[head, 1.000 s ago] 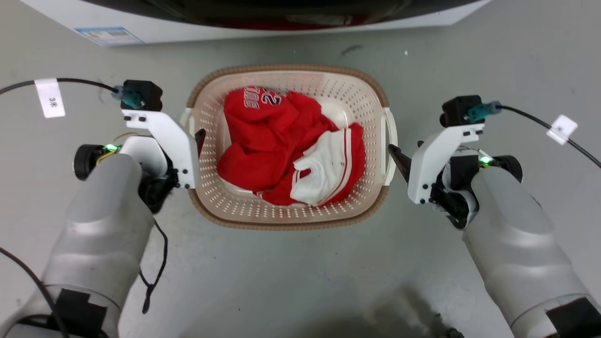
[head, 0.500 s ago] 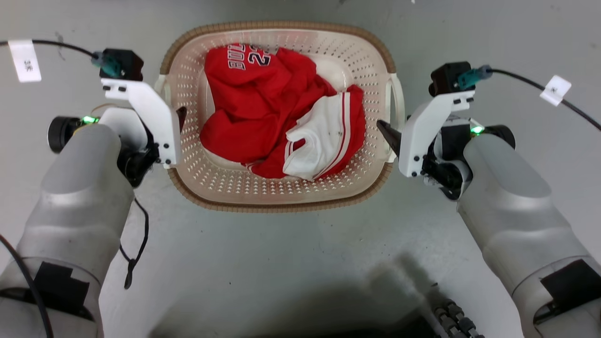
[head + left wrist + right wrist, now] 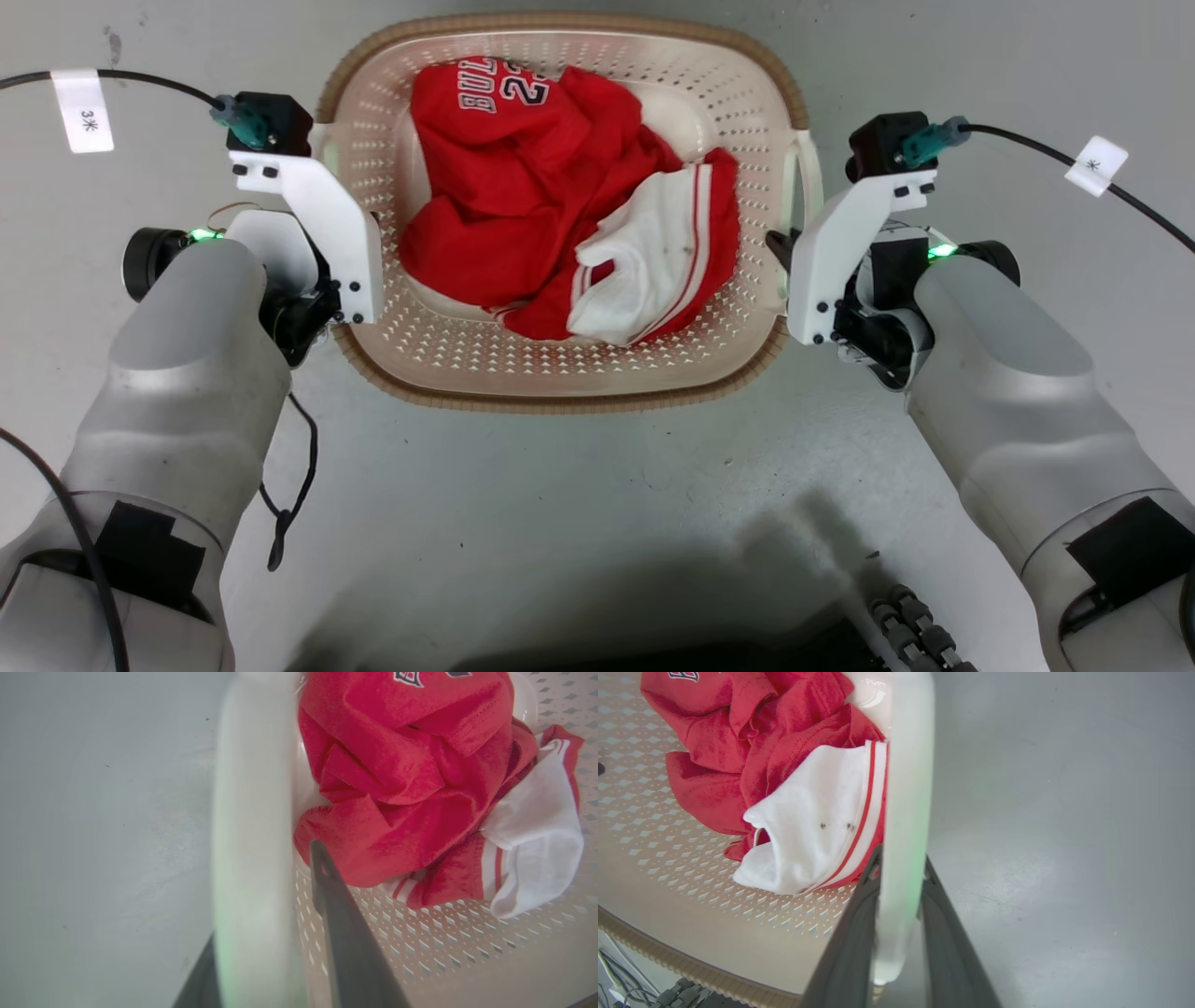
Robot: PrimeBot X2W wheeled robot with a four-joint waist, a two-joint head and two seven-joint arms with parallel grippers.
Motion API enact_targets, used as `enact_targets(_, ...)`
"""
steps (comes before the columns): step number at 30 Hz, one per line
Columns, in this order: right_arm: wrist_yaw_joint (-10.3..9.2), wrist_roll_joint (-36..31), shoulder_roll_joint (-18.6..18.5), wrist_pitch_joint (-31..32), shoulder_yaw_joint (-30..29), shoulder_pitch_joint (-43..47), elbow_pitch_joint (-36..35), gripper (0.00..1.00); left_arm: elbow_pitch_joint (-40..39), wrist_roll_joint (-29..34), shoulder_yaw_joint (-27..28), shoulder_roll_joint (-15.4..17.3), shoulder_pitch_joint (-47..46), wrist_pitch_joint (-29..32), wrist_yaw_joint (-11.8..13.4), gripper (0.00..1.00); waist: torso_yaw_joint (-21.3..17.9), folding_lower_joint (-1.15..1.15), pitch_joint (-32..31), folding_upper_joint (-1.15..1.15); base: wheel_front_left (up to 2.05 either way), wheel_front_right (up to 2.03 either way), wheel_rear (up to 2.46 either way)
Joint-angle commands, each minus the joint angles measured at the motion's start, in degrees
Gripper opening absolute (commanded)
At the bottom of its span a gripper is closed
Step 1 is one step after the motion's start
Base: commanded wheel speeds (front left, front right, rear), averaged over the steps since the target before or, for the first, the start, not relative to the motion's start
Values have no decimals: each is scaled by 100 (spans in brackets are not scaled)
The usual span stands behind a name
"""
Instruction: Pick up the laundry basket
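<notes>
The laundry basket [image 3: 560, 399] is cream with perforated walls and a brown woven-look rim. It holds a red jersey [image 3: 523, 168] and a white, red-striped garment [image 3: 653, 261]. My left gripper [image 3: 369, 229] is at the basket's left side, mostly hidden behind its white bracket. In the left wrist view the left gripper [image 3: 266, 868] straddles the white handle [image 3: 252, 788], one finger inside the basket. My right gripper [image 3: 780, 245] is at the right handle [image 3: 805, 177]. In the right wrist view the right gripper [image 3: 902, 858] clamps the handle [image 3: 908, 765] between both fingers.
Grey floor [image 3: 579, 523] lies all around the basket. Black cables with white tags [image 3: 82, 110] [image 3: 1094, 164] trail from both wrists, and a loose cable [image 3: 289, 495] hangs by the left forearm. The robot's dark base [image 3: 747, 644] shows at the bottom edge.
The camera has tilted and the washing machine has left the picture. Both grippers moved down and are closing on the handles. The basket now looks larger and nearer.
</notes>
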Motion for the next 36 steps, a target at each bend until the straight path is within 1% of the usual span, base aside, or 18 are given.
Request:
enact_targets(1,4,52,18,-16,33,-70,16,0,13,-32,-7,14,-121,-18,5,0,1,-1,-5,0,0,0,0)
enact_targets(7,12,278,26,-58,288,-59,69,0,55,-245,-154,-26,-27,75,5,0,3,-1,-105,0,0,0,0)
enact_targets(14,15,544,32,40,532,6,140,0,61,-543,-337,-39,146,380,5,0,21,-1,-415,0,0,0,0)
enact_targets(20,33,835,49,461,801,189,150,0,57,-938,-511,-185,423,945,-1,0,84,-1,-1059,0,0,0,0)
enact_targets(24,37,1018,67,881,938,368,185,0,20,-1206,-576,-263,660,1300,-7,0,121,-1,-1560,0,0,0,0)
enact_targets(31,37,1296,82,1540,1087,602,286,0,-45,-1620,-688,-341,1033,1875,-9,0,160,-1,-2403,0,0,0,0)
enact_targets(36,37,1433,83,1889,1153,757,355,0,-60,-1851,-756,-360,1246,2185,-23,0,181,-1,-2987,0,0,0,0)
